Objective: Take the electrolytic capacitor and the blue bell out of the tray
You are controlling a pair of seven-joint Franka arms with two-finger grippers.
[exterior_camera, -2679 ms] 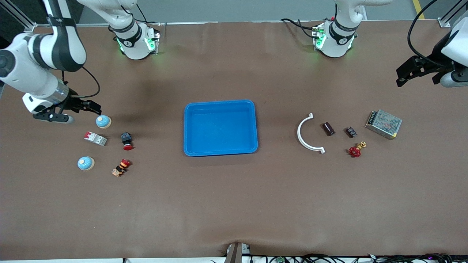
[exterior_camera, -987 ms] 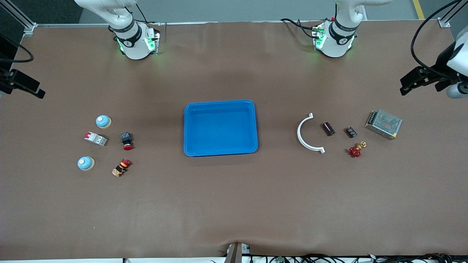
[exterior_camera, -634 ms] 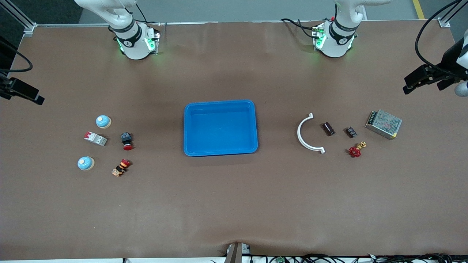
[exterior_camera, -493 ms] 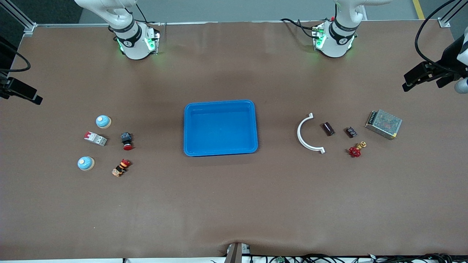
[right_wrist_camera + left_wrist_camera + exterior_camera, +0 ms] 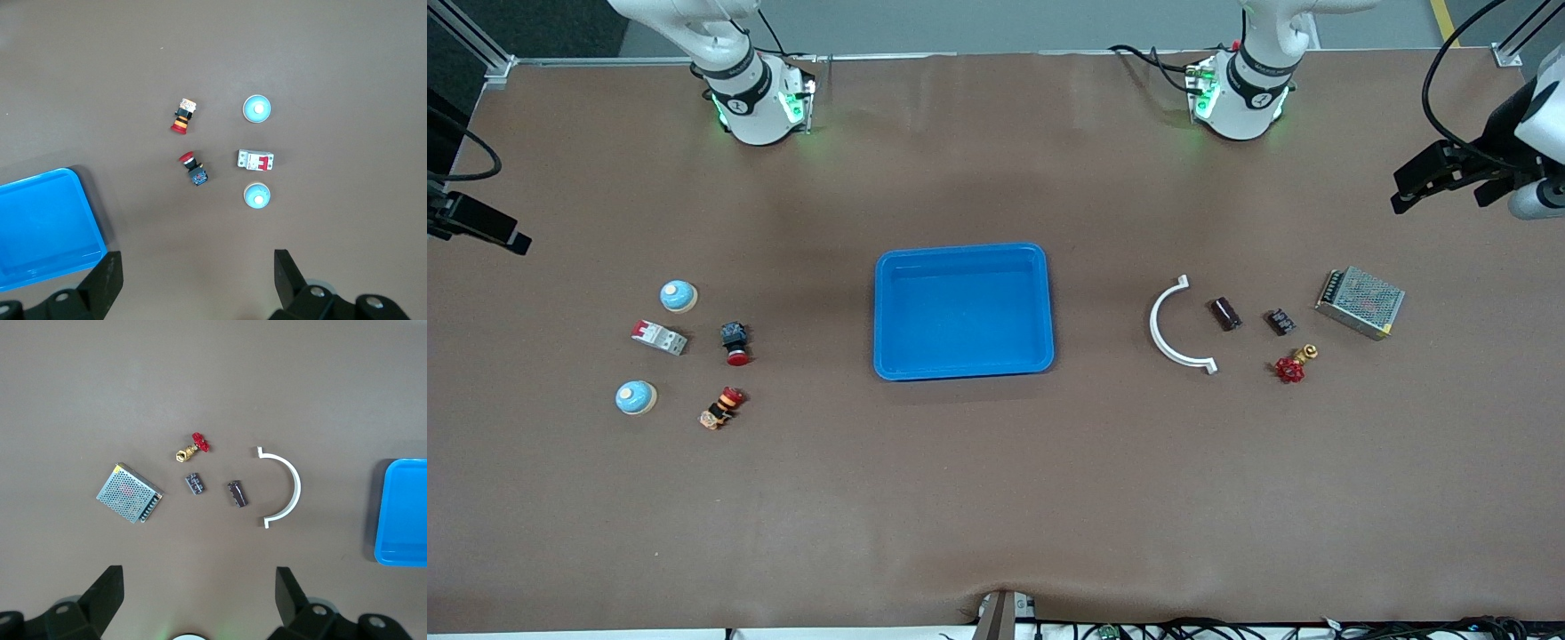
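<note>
Two blue bells (image 5: 679,296) (image 5: 636,397), two dark capacitors (image 5: 1224,313) (image 5: 1281,321), two red-capped push buttons (image 5: 735,342) (image 5: 722,408), one circuit breaker (image 5: 659,337), one blue tray (image 5: 890,368), one white curved bracket (image 5: 1170,324), one red valve (image 5: 1294,364), one mesh-cased power supply (image 5: 1360,302).

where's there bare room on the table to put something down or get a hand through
Widest bare stretch: the tabletop nearer the front camera than the blue tray, running the table's full length. Bare lanes also flank the tray, up to the white curved bracket and the red pushbutton. Crowded: around the two bells, and around the capacitor.

brown table (image 5: 996,498) with blue tray (image 5: 963,369), bells (image 5: 679,296), capacitors (image 5: 1224,313)
</note>
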